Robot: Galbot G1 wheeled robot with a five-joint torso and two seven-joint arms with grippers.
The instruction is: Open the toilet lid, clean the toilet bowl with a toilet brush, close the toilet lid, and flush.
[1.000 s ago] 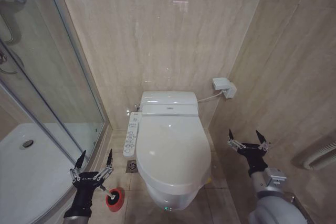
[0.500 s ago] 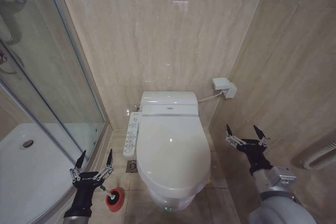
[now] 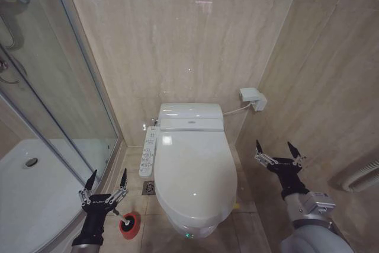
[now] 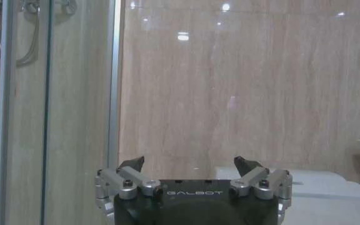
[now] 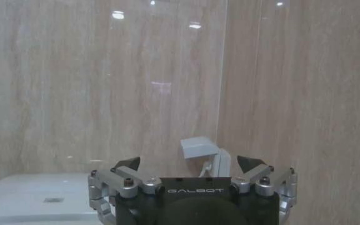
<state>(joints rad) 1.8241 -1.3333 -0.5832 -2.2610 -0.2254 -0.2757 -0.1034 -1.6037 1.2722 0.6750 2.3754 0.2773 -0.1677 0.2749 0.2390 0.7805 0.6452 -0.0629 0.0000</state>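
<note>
The toilet lid is almost shut, white and glossy, covering the toilet bowl, whose front peeks out below it. The toilet brush stands in its red holder cup on the floor left of the toilet. My left gripper hangs open just above the brush, holding nothing; the left wrist view shows it facing the wall. To the right of the lid my right gripper is open and empty, and it appears again in the right wrist view.
A glass shower enclosure with a white shower tray stands close on the left. The bidet control panel juts from the toilet's left side. A white wall box with a cable sits behind it. Tiled walls close in behind and on the right.
My right gripper has risen slightly and moved a little forward beside the toilet. The left gripper and brush have not moved; the lid has lowered a little further.
</note>
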